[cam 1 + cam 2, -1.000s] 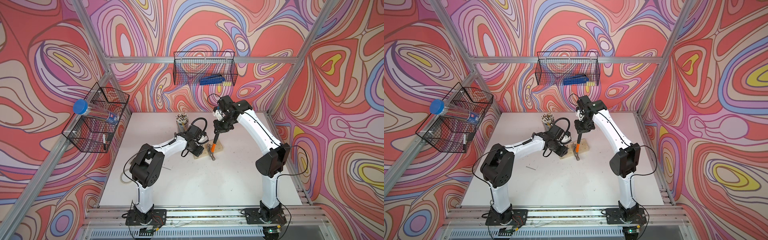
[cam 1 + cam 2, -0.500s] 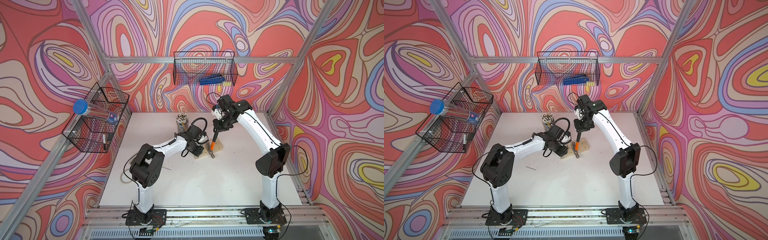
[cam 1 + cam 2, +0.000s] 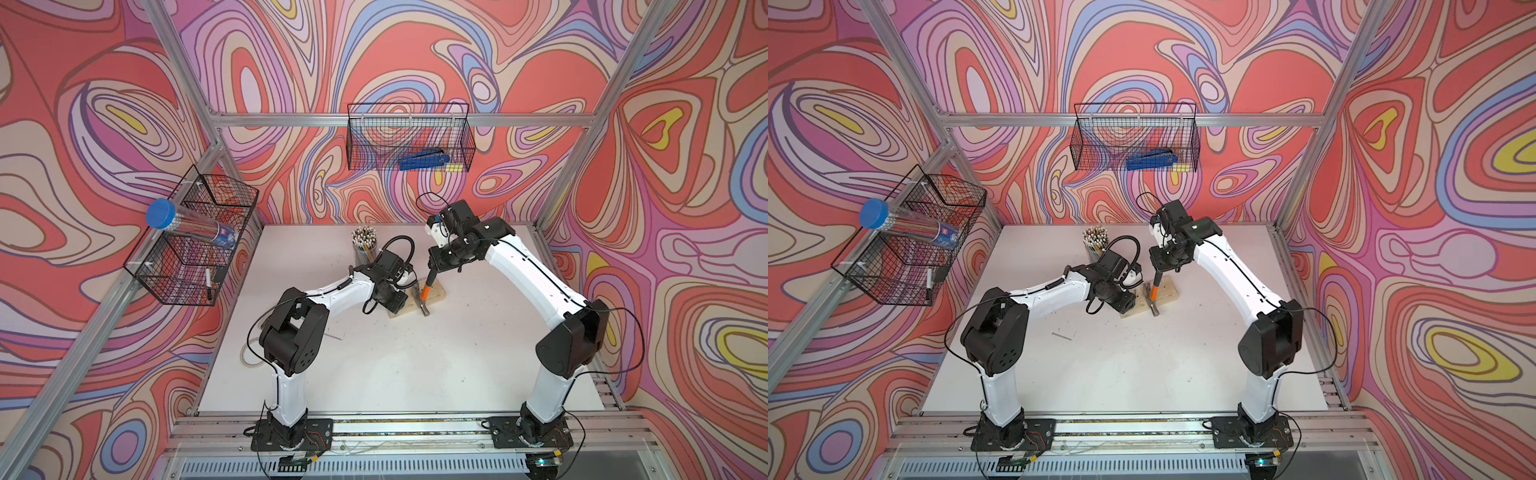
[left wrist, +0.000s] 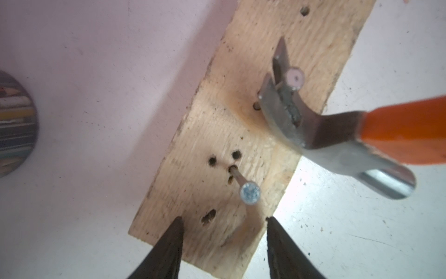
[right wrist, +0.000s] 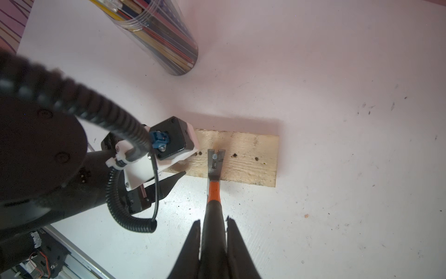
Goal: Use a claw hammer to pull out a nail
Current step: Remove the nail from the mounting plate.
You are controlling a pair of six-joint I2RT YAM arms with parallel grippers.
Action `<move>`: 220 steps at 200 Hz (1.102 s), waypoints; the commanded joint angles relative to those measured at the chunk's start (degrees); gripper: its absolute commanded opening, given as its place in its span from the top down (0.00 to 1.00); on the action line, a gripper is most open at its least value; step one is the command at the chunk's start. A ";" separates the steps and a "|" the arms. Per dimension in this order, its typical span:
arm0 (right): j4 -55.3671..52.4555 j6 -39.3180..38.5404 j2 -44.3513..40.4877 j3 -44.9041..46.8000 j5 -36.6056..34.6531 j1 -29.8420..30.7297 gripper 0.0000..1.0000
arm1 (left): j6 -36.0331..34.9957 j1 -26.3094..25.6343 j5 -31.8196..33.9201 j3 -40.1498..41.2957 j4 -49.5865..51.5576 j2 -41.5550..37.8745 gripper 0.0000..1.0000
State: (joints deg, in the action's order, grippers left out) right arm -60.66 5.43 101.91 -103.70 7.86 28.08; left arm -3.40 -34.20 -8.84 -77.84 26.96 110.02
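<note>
Clear cup (image 5: pixel 164 41) holds probable pencils. Right gripper (image 5: pixel 213 219) pinches claw hammer (image 5: pixel 213 190), handle steeply raised, claw around nail (image 5: pixel 214 156); left gripper (image 4: pixel 224 218) spread.

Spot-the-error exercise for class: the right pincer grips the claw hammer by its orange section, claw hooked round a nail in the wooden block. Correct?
No, not orange. In the right wrist view, the right pincer grips the claw hammer by its black section, claw hooked round a nail in the wooden block.
</note>
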 commanded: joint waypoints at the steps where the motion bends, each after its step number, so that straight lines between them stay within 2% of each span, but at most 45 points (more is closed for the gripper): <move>1: 13.53 -0.64 -3.51 7.83 -0.65 1.93 1.00 | 0.26 -0.17 0.99 2.93 3.63 3.35 0.44; 32: 20.07 -0.68 -8.63 18.13 -0.59 2.24 1.00 | 1.34 -0.24 1.07 3.65 3.98 3.70 0.44; 67: 25.71 -1.11 -12.01 25.71 -2.42 3.51 1.00 | 1.38 -0.52 2.07 3.33 5.11 4.62 0.44; 117: 25.14 -1.74 -11.32 27.00 -3.61 4.00 1.00 | 1.89 -0.52 2.34 3.35 5.31 5.03 0.45; 220: 33.42 -1.82 -15.84 38.46 -3.61 4.09 1.00 | 2.03 -0.52 2.08 3.66 5.20 4.94 0.46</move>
State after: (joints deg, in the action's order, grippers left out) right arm -28.45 4.03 81.80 -69.93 3.03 31.22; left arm -1.87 -34.81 -5.89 -77.52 26.83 110.02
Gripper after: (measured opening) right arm 0.192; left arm 0.543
